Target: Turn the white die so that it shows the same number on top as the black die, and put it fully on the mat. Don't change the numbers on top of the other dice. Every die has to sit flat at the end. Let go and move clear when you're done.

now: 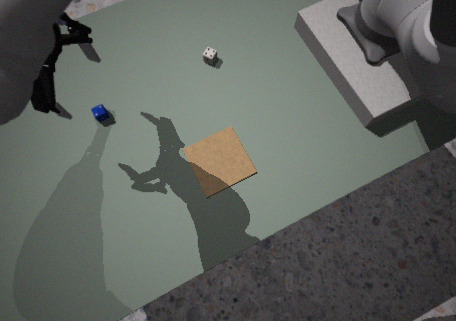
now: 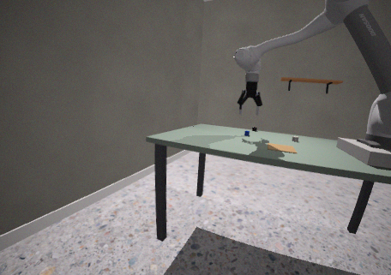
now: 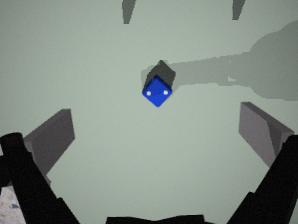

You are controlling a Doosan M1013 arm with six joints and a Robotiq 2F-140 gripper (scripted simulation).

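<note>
The white die (image 1: 210, 53) (image 2: 295, 139) rests on the green table (image 1: 280, 199) (image 2: 223, 146), well apart from the fingers (image 1: 44, 86) (image 2: 260, 99) and off the mat. In the exterior view the gripper (image 1: 70, 71) (image 2: 249, 110) (image 3: 155, 120) hangs above the table with its fingers pointing down, and the white die lies lower than the fingertips and to one side of them, toward the arm's base (image 1: 340, 74) (image 2: 360, 152). The fingers stand wide apart with nothing between them. The white die shows four pips on top in the top view, and it is outside the wrist view. The tan mat (image 1: 227, 154) (image 2: 281, 148) lies flat on the table, between the base and the blue die in the top view, partly under the arm's shadow. The blue die (image 1: 100, 112) (image 2: 247, 133) (image 3: 157, 92) sits on the table, much nearer the gripper than the white one, with two pips showing on its top in the wrist view. The black die (image 2: 255, 128) shows in the exterior view on the table beyond the blue die, too small there for its top number to be read.
</note>
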